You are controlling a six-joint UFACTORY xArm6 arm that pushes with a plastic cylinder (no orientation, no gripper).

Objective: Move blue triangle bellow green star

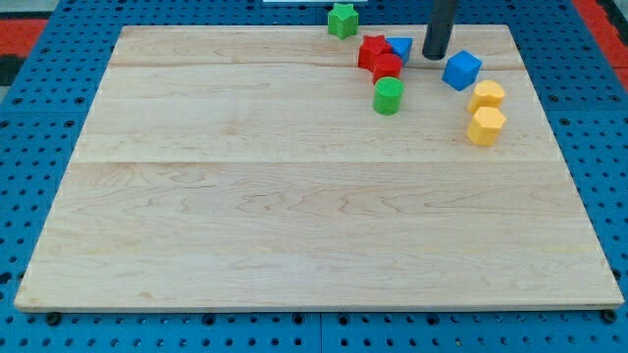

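The blue triangle (pixel 400 48) lies near the view's top, mostly visible beside two red blocks: a red star (pixel 372 48) and a red block (pixel 387 67) just below it. The green star (pixel 342 20) sits at the board's top edge, up and left of them. My tip (pixel 435 56) stands just right of the blue triangle, between it and a blue cube (pixel 461 70). I cannot tell whether the tip touches the triangle.
A green cylinder (pixel 389 95) sits below the red blocks. Two yellow blocks (pixel 487 95) (pixel 485 126) lie at the right, below the blue cube. The wooden board (pixel 294 196) rests on a blue pegboard surface.
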